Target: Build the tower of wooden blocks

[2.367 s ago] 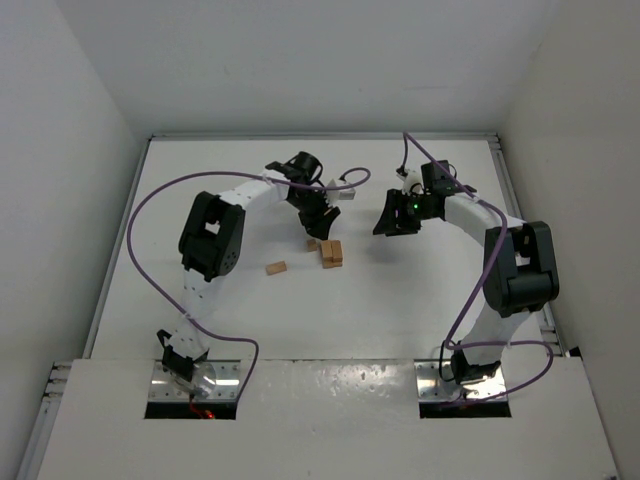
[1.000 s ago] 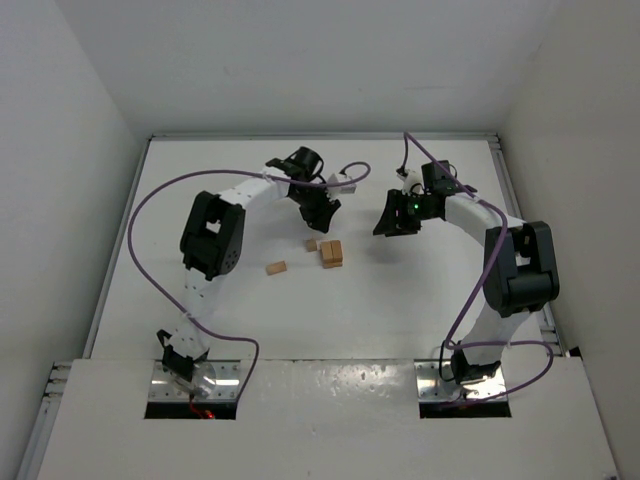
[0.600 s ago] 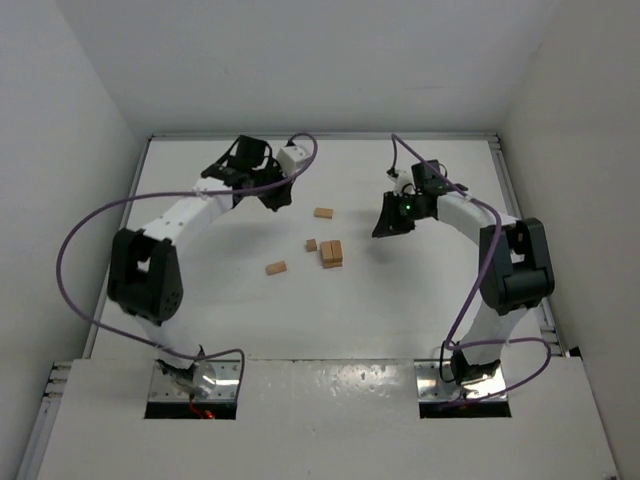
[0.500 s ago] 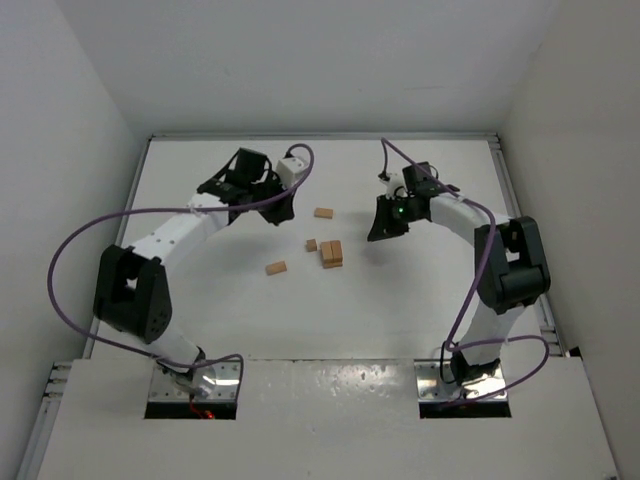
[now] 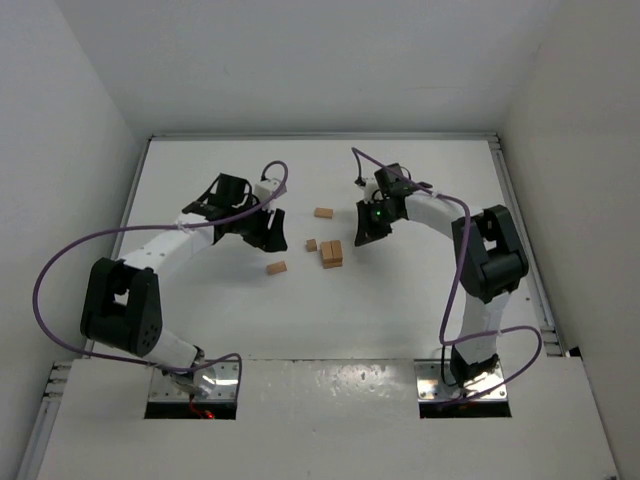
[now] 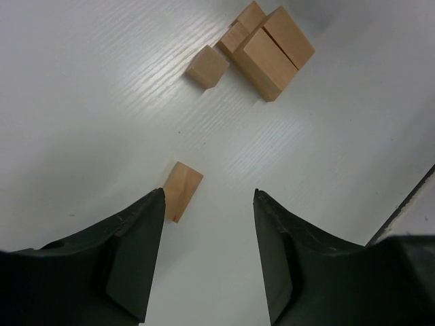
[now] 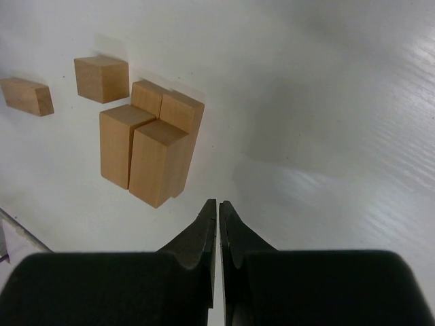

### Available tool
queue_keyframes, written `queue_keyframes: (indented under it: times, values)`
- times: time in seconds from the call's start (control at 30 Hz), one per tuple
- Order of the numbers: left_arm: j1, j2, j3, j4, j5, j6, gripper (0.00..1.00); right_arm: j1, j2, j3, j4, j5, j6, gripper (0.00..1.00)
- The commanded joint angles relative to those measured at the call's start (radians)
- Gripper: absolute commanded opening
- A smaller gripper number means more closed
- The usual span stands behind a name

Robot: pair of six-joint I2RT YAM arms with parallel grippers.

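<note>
A tight cluster of tan wood blocks (image 5: 331,253) stands mid-table, side by side, low; it also shows in the left wrist view (image 6: 270,46) and the right wrist view (image 7: 149,146). A small cube (image 5: 311,244) sits just left of it. One flat block (image 5: 276,267) lies farther left and one (image 5: 323,212) lies behind. My left gripper (image 5: 270,238) is open and empty, just behind the left flat block (image 6: 182,190), whose end lies by the left fingertip (image 6: 155,204). My right gripper (image 5: 361,234) is shut and empty, just right of the cluster (image 7: 218,202).
White walls enclose the table on the left, back and right. Purple cables loop from both arms over the table (image 5: 400,300). The arm bases sit at the near edge.
My left arm swung away to the back left, then came forward to the left flat block. A block now shows behind the cluster. My right gripper moved left toward the cluster.
</note>
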Motion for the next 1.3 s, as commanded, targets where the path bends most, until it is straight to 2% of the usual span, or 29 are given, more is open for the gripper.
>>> queue_keyframes:
  times: [0.0, 0.23, 0.57, 0.83, 1.27]
  values:
    - [0.009, -0.037, -0.006, 0.039, -0.012, -0.020, 0.61, 0.014, 0.023, 0.056, -0.014, 0.031, -0.006, 0.04]
    - [0.009, 0.037, 0.037, 0.039, -0.045, -0.031, 0.61, 0.034, 0.056, 0.094, -0.032, 0.037, -0.019, 0.08]
    - [0.009, 0.075, 0.055, 0.039, -0.035, -0.049, 0.67, 0.049, 0.085, 0.121, -0.040, 0.038, -0.029, 0.16]
    - [0.009, 0.084, 0.073, 0.039, -0.035, -0.058, 0.67, 0.057, 0.104, 0.142, -0.048, 0.037, -0.030, 0.22]
    - [0.009, 0.103, 0.083, 0.039, -0.035, -0.058, 0.67, 0.068, 0.110, 0.150, -0.057, 0.040, -0.036, 0.25]
